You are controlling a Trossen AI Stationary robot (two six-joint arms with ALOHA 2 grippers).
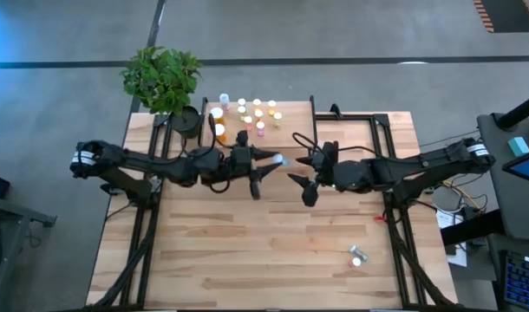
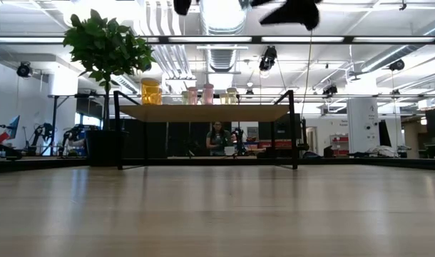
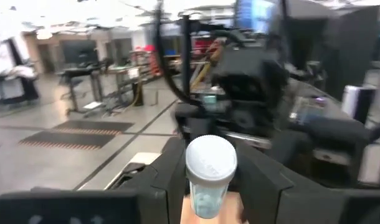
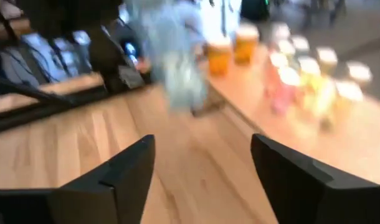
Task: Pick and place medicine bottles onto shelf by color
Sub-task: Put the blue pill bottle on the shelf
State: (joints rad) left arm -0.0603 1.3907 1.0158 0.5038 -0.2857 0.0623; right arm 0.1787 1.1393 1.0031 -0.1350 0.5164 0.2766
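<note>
Handover is my reading of the pose. The left gripper (image 1: pixel 271 161) and the right gripper (image 1: pixel 296 159) face each other tip to tip above the table (image 1: pixel 247 251), and a teal bottle (image 3: pixel 209 168) sits between them.

The left gripper's fingers are clamped on that bottle's white cap end, with the body poking out past the fingertips. Gripping at the cap end like this leaves the base end free, probably so the bottle can be set down upright. The right gripper's fingers stand wide apart with nothing between them. The bottle shows only as a blur just ahead of them, so this gripper carries no load. The bottle was probably fetched from the right side, with the left arm better placed to reach the shelf (image 2: pixel 203 113). The shelf lies beyond and to one side of the left gripper, near the potted plant (image 1: pixel 160 76).

Counts:
- One teal bottle is in the left gripper.
- Two bottles are on the table well behind the right gripper, on its arm's side.
- Roughly a dozen bottles are on the shelf.
- Two of those are larger orange bottles (image 1: pixel 218 121). The rest are small pink, yellowish and pale ones, too crowded to count exactly.
- They look loosely clustered by colour.
</note>
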